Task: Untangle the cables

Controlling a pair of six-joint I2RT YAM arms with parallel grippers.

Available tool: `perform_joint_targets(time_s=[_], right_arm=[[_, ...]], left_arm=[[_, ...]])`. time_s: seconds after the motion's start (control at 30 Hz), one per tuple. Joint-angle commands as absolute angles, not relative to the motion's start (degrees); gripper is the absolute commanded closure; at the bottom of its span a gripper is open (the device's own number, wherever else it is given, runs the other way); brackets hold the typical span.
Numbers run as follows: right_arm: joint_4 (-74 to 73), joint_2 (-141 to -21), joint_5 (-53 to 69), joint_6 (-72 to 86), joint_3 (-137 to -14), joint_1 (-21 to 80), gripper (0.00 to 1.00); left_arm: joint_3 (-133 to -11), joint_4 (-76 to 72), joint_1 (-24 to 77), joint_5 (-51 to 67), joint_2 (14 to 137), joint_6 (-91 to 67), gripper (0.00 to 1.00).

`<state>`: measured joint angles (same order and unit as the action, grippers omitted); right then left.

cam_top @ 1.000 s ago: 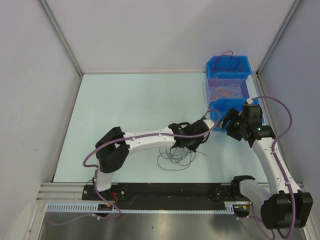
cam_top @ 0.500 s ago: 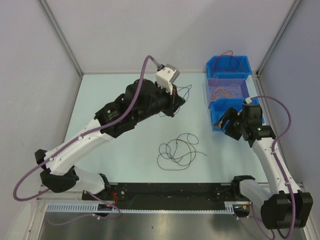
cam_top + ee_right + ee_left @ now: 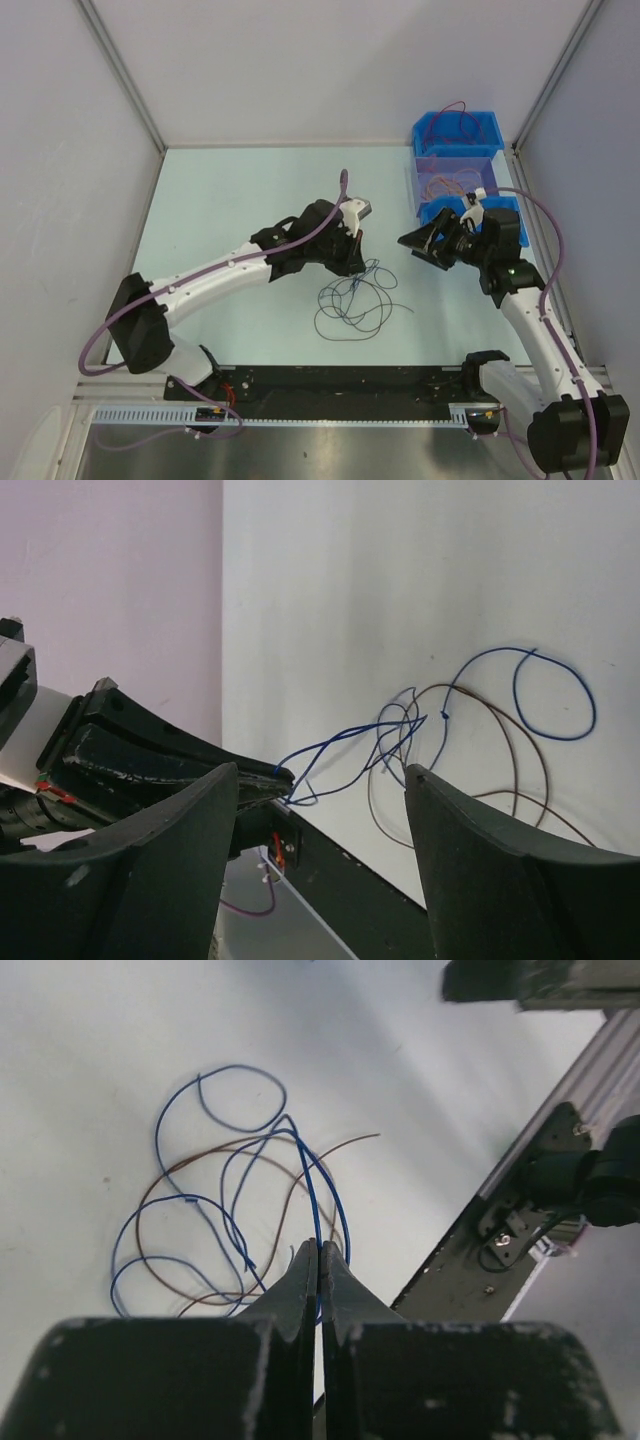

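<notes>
The cables (image 3: 355,298) lie in a loose tangle of thin loops on the table's near middle. In the left wrist view a blue cable (image 3: 240,1066) and a brown cable (image 3: 350,1141) cross each other in wide curls. My left gripper (image 3: 362,260) hovers just above the tangle, shut on the blue cable (image 3: 350,735), which rises from the heap to its tips (image 3: 320,1250). My right gripper (image 3: 412,243) hangs open to the right of the tangle, facing the left gripper (image 3: 285,777), with nothing between its fingers (image 3: 322,771). The brown cable (image 3: 480,693) stays flat on the table.
Three bins stand in a row at the back right: a blue bin (image 3: 490,125), a clear bin (image 3: 492,165) and a blue bin (image 3: 432,212), the far two holding coiled wires. Grey walls enclose the table. A black rail (image 3: 340,380) runs along the near edge.
The left arm swung up to the back of the table, then came back down over the tangle, still shut. The right gripper moved left from the bins toward the middle.
</notes>
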<state>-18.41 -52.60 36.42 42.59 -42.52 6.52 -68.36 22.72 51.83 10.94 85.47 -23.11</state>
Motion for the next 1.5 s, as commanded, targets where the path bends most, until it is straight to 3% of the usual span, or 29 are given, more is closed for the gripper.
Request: perform_joint_targets(time_s=[0.0,0.3,0.37,0.47,0.77,1.0,1.1,1.13,1.3,1.47], right_arm=[[-11.78,-52.91,37.63,47.55,-42.45,8.78,0.29],[-11.95,-58.27,31.65,50.1,-42.1,17.57,0.4],[-11.87,-58.62,30.59,50.27,-42.01,19.15,0.49],[-10.9,-58.97,30.41,50.71,-41.66,20.47,0.55],[-9.76,-61.79,28.3,51.15,-41.57,23.38,0.56],[-9.23,-62.58,27.34,51.15,-41.57,24.35,0.63],[-8.79,-63.02,26.89,51.33,-41.57,24.43,0.81],[-8.62,-63.1,26.89,51.42,-41.57,24.35,1.0],[-11.68,-60.13,29.26,50.19,-41.66,20.31,1.0],[-20.71,-52.4,34.09,44.67,-42.62,6.97,1.0]], left_arm=[[-71.19,18.02,51.33,14.33,82.35,-24.17,1.0],[-70.93,16.88,51.15,15.73,83.23,-24.43,1.0],[-70.84,16.7,51.07,15.73,83.32,-24.52,1.0],[-70.84,16.52,50.98,15.82,83.76,-24.7,1.0],[-70.93,15.91,50.71,16.7,84.03,-25.14,1.0],[-70.84,15.74,50.45,16.52,84.46,-25.14,1.0],[-70.93,15.64,50.45,17.05,84.38,-25.22,1.0],[-71.01,15.73,50.36,17.05,84.38,-25.05,1.0],[-71.72,20.55,49.4,10.47,83.06,-24.43,1.0],[-68.83,22.67,43.43,8.7,79.72,-25.4,1.0]])
